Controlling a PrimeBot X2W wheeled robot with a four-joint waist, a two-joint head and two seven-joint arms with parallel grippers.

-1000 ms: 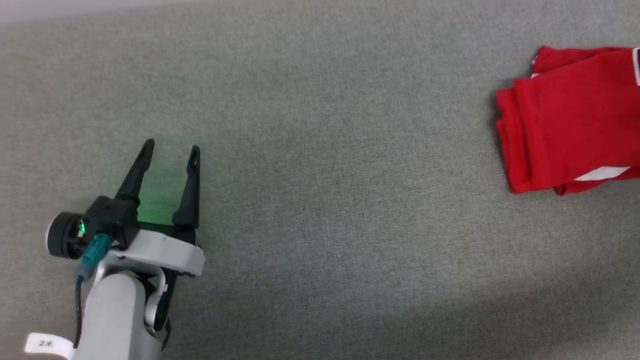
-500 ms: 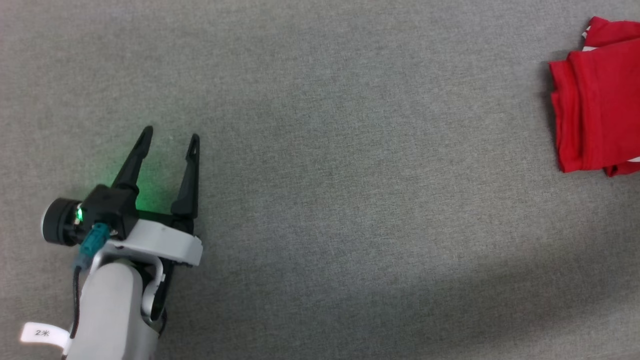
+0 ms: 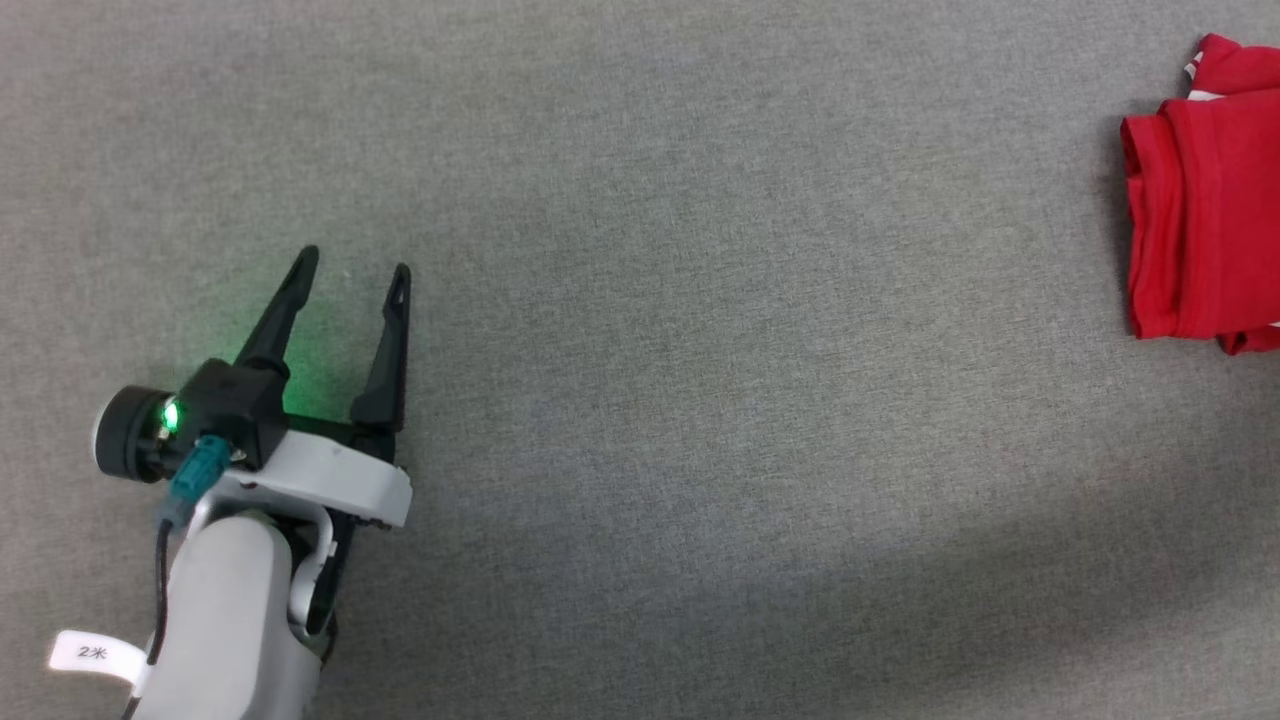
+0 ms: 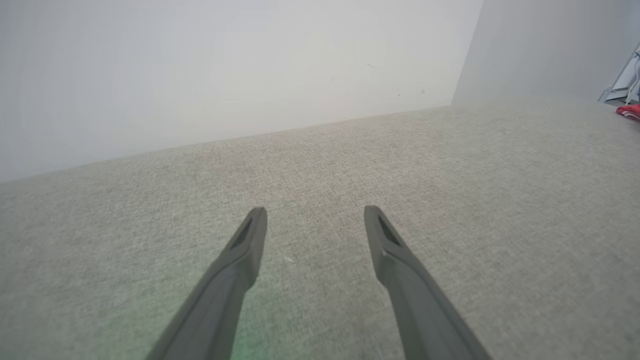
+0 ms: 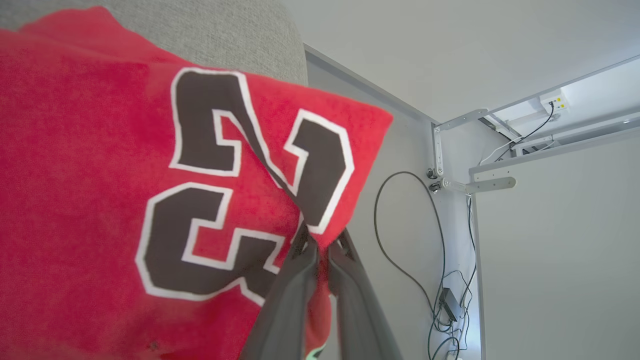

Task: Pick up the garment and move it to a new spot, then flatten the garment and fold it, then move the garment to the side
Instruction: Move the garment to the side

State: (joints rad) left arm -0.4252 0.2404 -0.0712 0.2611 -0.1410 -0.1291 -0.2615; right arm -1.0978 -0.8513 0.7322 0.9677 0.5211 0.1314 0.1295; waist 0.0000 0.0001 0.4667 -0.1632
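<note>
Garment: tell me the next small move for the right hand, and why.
Probably open the right hand and release: it is shut on an edge of the garment, which lies folded at the far right of the head view, well apart from the open, empty left hand.

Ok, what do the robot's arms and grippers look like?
The left gripper has two long, tapering black fingers with a green light, a teal connector and dark cable, a white bracket, a pale grey forearm and a white tag. The right gripper has dark grey fingers.
</note>
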